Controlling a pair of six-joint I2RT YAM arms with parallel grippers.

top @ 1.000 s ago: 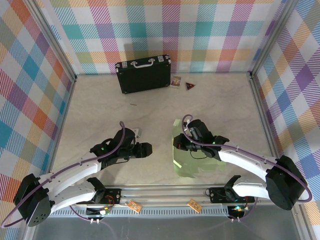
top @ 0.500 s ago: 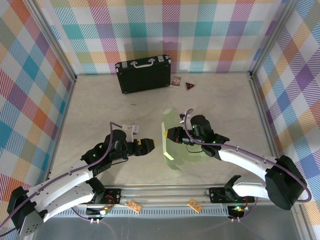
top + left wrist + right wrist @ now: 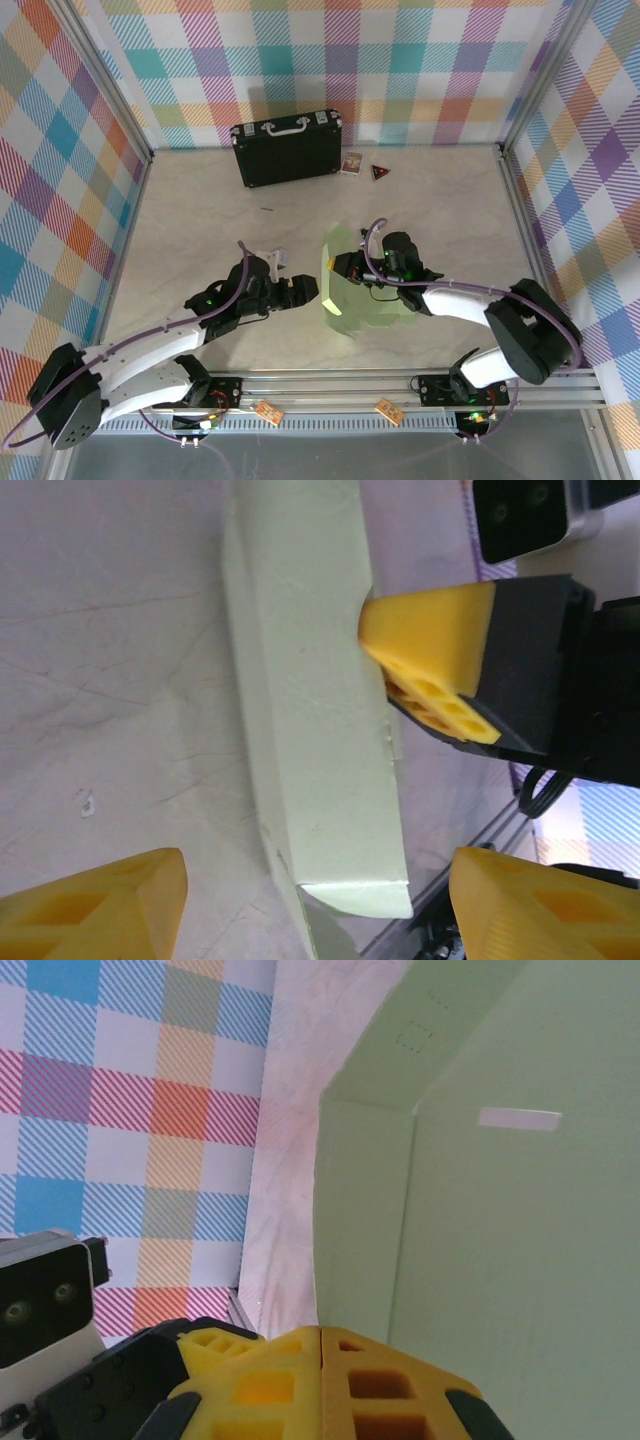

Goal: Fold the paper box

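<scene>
On the pale marbled table [image 3: 200,220], the left gripper [image 3: 306,290] stands open, just beside the paper box [image 3: 375,300]. The card lies mostly flat with its left flap raised, and the closed right gripper [image 3: 342,268] seems to pinch that flap's edge. Folding looks barely begun, with the other walls and the closing yet to do.

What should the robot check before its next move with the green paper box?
1. Right hand shut on the paper box: ok.
2. Left hand open: ok.
3. Box's edge sits between the left hand's fingers: not ok.
4. Box fully folded: not ok.
5. Black case far from both hands: ok.
</scene>
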